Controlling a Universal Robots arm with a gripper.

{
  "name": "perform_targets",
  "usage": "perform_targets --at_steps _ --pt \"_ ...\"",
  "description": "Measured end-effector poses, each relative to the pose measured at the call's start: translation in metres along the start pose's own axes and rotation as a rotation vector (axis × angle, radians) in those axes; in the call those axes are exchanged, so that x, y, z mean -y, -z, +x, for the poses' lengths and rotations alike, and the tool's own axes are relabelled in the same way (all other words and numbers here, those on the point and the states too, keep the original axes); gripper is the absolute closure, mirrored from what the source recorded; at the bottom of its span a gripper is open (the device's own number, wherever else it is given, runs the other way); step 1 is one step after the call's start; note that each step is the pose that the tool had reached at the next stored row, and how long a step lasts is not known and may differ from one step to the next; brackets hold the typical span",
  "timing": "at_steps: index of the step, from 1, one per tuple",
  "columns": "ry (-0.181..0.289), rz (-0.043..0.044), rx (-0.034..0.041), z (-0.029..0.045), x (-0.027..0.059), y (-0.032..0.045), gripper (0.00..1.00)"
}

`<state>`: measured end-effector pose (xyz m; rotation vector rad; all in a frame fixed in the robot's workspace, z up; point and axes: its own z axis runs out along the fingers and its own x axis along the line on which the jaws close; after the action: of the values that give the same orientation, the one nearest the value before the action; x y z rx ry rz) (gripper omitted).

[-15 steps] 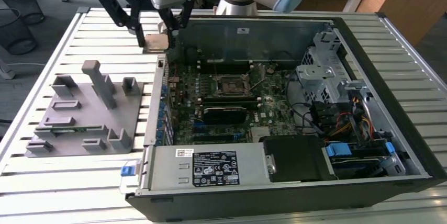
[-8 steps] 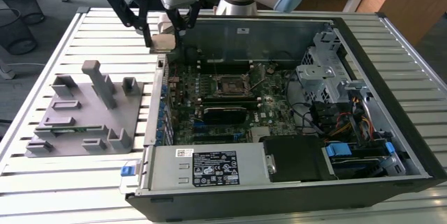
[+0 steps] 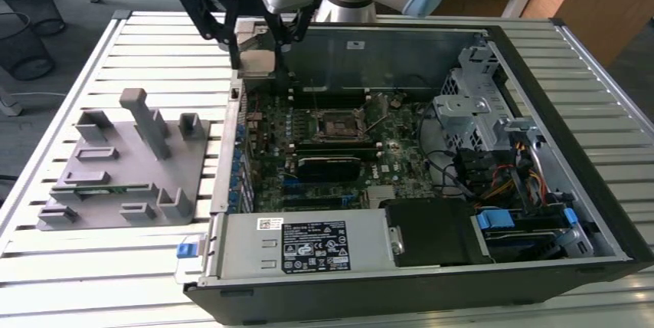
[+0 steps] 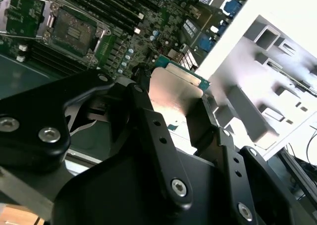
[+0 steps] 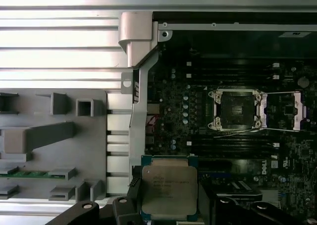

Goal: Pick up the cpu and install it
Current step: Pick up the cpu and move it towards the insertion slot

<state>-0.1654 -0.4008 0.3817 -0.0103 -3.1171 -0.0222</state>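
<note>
The cpu point(image 3: 257, 61), a flat square chip with a silver top and a green edge, hangs in the air over the rear corner of the open computer case on the exterior view's left. My gripper point(image 3: 257, 50) is shut on it, one black finger on each of two opposite edges. Both wrist views show the cpu point(image 5: 168, 189) point(image 4: 173, 93) held between the fingers point(image 4: 146, 121). The motherboard's socket point(image 3: 335, 125) point(image 5: 237, 110) point(image 4: 74, 30) lies apart from the chip, its metal frame flipped open point(image 5: 283, 111).
A grey holder fixture point(image 3: 122, 159) point(image 5: 39, 136) with a green memory stick point(image 5: 25, 174) sits on the slatted table outside the case. Inside the case point(image 3: 511, 37) are a drive cage point(image 3: 470, 106), cables and a power supply point(image 3: 306, 245).
</note>
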Motion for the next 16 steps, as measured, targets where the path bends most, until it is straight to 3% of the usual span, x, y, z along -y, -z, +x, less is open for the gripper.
perform_targets --at_steps 16 --pt "0.000 0.0000 0.0000 -0.0309 -0.0030 0.0001 0.46"
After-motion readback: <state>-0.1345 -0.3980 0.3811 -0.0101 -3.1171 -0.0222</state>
